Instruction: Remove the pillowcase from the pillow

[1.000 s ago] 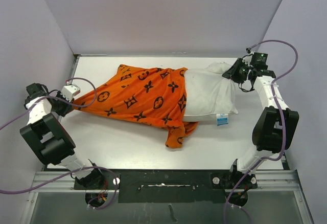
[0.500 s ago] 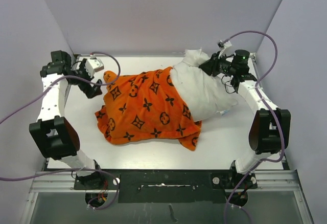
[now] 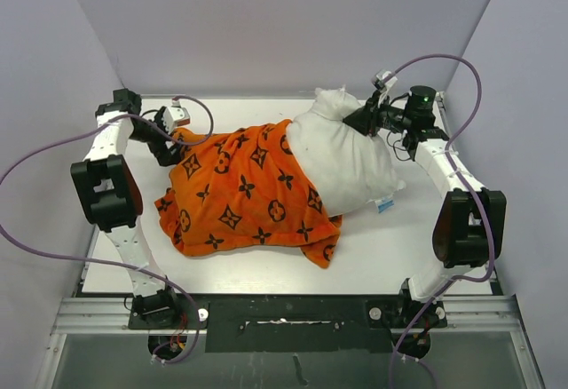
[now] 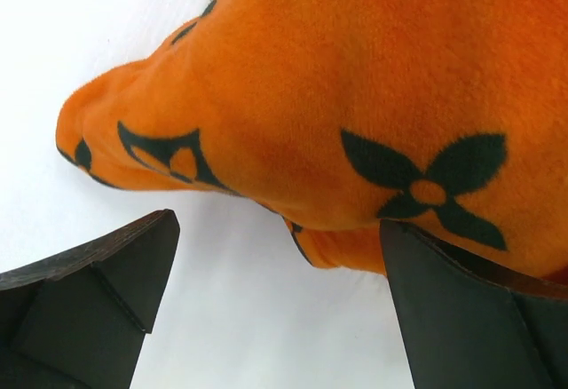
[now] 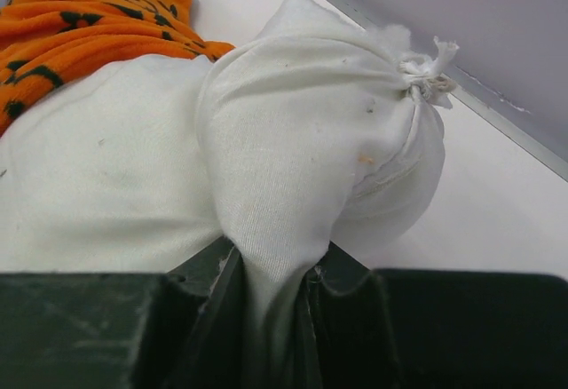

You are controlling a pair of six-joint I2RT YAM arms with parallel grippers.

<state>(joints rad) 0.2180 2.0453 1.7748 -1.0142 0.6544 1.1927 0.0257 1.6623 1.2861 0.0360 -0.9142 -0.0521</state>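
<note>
The orange pillowcase (image 3: 240, 194) with black motifs lies bunched in the middle of the table and still covers the left part of the white pillow (image 3: 342, 162). My left gripper (image 3: 175, 131) is open at the cover's back-left corner. In the left wrist view its black fingers (image 4: 98, 291) straddle bare table just below the pillowcase (image 4: 355, 78), holding nothing. My right gripper (image 3: 364, 119) is shut on a pinch of the pillow's back-right end. The right wrist view shows pillow (image 5: 293, 140) fabric drawn down into my right gripper (image 5: 271, 291), with the pillowcase (image 5: 80, 25) behind it.
A small blue-and-white tag (image 3: 384, 203) sticks out at the pillow's near right edge. Grey walls close in the white table (image 3: 222, 269) on the left, back and right. A metal rail (image 3: 284, 313) with both arm bases runs along the near edge.
My left gripper let go of the stretched pillowcase, opened, and swung from the far left to the cover's back-left corner. The cover slumped back towards the pillow. My right gripper pulled the pillow's end inward.
</note>
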